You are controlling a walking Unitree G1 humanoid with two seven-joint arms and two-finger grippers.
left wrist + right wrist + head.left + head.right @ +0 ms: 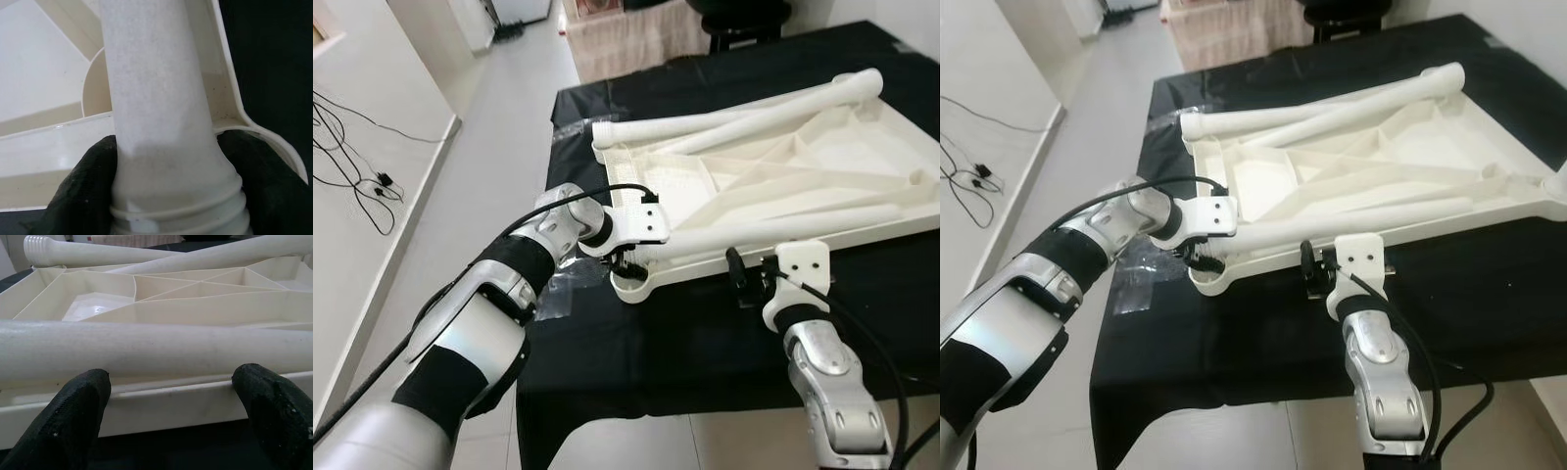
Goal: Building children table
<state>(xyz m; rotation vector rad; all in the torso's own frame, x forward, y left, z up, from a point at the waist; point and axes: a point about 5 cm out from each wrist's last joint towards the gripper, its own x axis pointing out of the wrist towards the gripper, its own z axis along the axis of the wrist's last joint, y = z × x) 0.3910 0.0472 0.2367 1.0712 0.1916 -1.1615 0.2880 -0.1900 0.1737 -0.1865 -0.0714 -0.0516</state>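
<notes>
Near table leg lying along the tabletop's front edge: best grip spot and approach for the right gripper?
Mid-shaft of the near leg, probably from the front edge where the right gripper sits open. The shaft is round, smooth and level there, lying clear along the upturned tabletop rim. The left gripper already clamps its ribbed end at the corner socket.
</notes>
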